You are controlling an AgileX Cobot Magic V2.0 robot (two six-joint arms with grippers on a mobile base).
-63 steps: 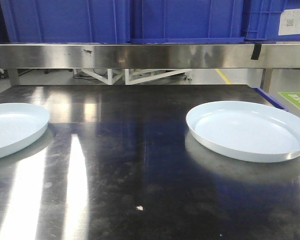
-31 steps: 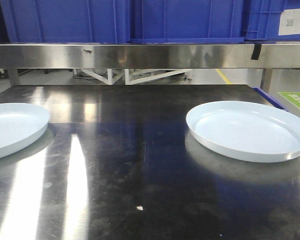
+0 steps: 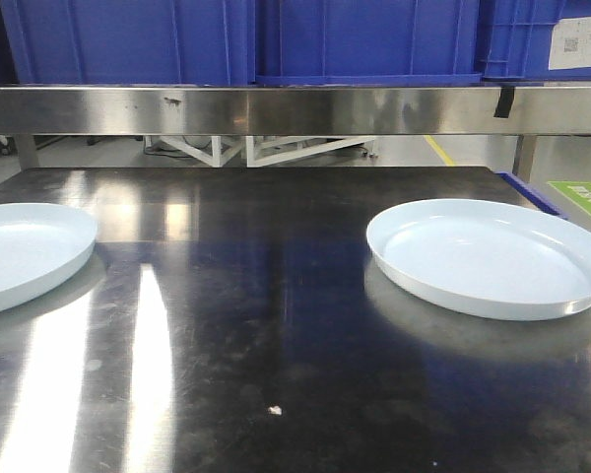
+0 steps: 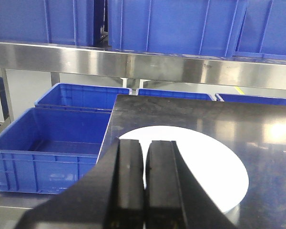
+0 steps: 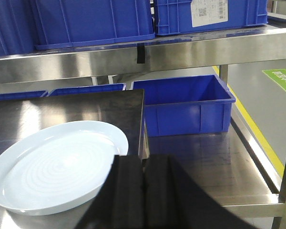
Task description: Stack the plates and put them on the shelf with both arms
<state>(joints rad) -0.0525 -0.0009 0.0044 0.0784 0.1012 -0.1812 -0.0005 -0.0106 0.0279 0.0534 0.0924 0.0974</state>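
Two pale blue-white plates lie flat and apart on the steel table point(image 3: 246, 325). The left plate point(image 3: 20, 251) is cut off by the front view's left edge; the right plate point(image 3: 488, 256) sits near the table's right side. No arm shows in the front view. In the left wrist view my left gripper point(image 4: 144, 145) is shut and empty, over the near rim of the left plate point(image 4: 200, 162). Seen from the right wrist, my right gripper point(image 5: 143, 160) is shut and empty, just off the right rim of the right plate point(image 5: 57, 167). The shelf point(image 3: 295, 108) runs across the back.
Blue bins point(image 3: 364, 39) stand on the shelf above the table. More blue bins point(image 4: 52, 143) sit low beside the table's left edge, and one blue bin point(image 5: 186, 107) rests on a lower steel rack on the right. A small white crumb point(image 3: 273, 409) lies near the table front.
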